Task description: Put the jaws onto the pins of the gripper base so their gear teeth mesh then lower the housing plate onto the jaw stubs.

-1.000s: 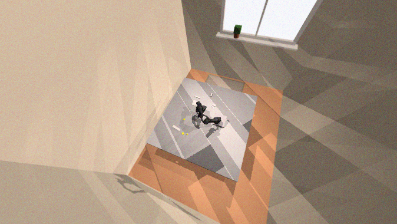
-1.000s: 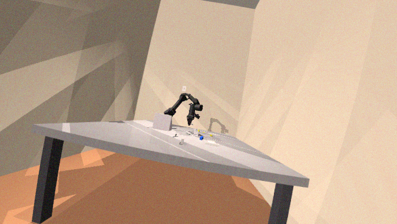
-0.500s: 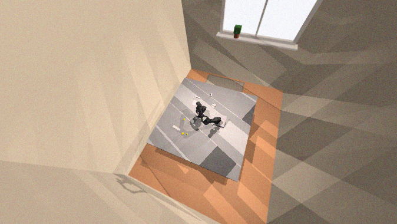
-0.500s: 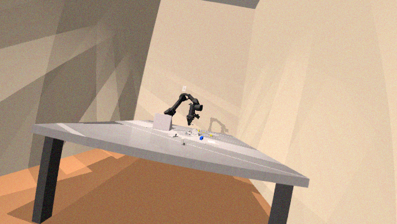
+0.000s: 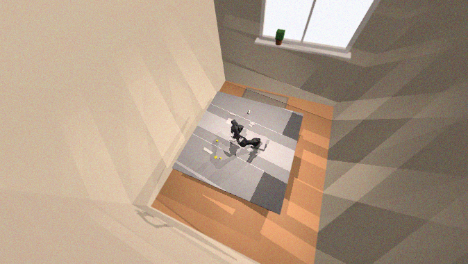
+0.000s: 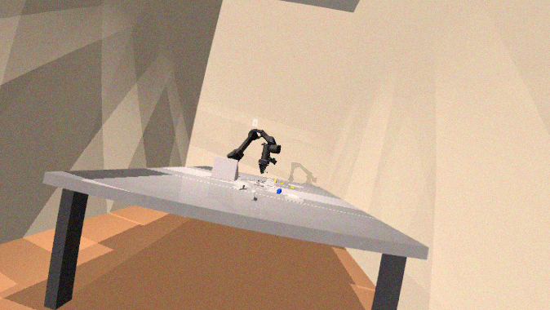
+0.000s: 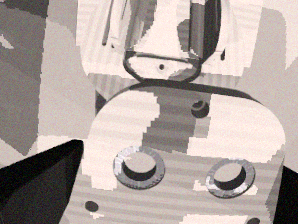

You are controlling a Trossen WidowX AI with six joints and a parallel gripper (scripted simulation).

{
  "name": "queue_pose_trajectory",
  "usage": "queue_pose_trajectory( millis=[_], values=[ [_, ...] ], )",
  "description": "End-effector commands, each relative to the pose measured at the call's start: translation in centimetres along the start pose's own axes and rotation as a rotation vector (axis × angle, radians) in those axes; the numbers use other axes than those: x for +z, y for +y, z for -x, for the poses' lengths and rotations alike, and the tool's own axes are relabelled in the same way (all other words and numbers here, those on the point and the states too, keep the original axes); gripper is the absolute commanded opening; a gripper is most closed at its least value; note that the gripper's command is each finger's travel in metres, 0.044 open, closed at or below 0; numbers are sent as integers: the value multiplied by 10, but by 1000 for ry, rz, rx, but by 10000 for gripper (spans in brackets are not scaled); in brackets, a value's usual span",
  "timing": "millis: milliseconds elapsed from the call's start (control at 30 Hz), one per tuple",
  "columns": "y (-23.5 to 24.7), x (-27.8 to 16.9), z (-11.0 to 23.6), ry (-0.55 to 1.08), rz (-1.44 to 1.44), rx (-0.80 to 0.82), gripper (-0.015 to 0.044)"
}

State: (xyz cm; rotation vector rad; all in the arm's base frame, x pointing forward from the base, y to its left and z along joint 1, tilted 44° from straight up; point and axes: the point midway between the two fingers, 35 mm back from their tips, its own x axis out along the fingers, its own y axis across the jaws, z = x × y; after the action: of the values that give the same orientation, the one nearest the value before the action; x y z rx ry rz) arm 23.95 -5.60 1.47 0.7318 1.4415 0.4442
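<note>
Housing plate (image 7: 175,167) sits gripped between your claw's (image 6: 262,170) two black fingers, held above the worktop (image 5: 226,177) (image 6: 196,200).

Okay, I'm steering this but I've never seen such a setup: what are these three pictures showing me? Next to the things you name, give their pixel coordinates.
You are looking at one black robot arm (image 5: 236,131) (image 6: 246,145) on a grey table (image 5: 222,177) (image 6: 196,204). The top view looks down into the room from high up; the exterior view looks across the table from its side. The wrist view comes from a camera near the gripper, looking past its dark fingers.

Between those fingers is a light plate with two ringed holes, most likely the housing plate (image 7: 172,192). The gripper (image 6: 262,172) holds it above the table. Beyond it in that view is another pale part (image 7: 162,37), which I can't name for certain.

Scattered on the table are small pieces, among them a blue one (image 6: 279,191), some yellow ones (image 5: 215,157) (image 6: 292,188) and a pale flat bar (image 5: 207,151).
</note>
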Motion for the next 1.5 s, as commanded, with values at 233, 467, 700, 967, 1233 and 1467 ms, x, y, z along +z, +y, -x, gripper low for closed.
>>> queue_pose_trajectory(
  millis=[233,467,700,967,1233,1467],
  values=[
    [10,-4,0,-2,-2,5,351],
    [10,-4,0,-2,-2,5,351],
    [10,-4,0,-2,-2,5,351],
    [10,-4,0,-2,-2,5,351],
    [10,-4,0,-2,-3,5,351],
    [10,-4,-1,-2,-3,5,351]
  ],
)
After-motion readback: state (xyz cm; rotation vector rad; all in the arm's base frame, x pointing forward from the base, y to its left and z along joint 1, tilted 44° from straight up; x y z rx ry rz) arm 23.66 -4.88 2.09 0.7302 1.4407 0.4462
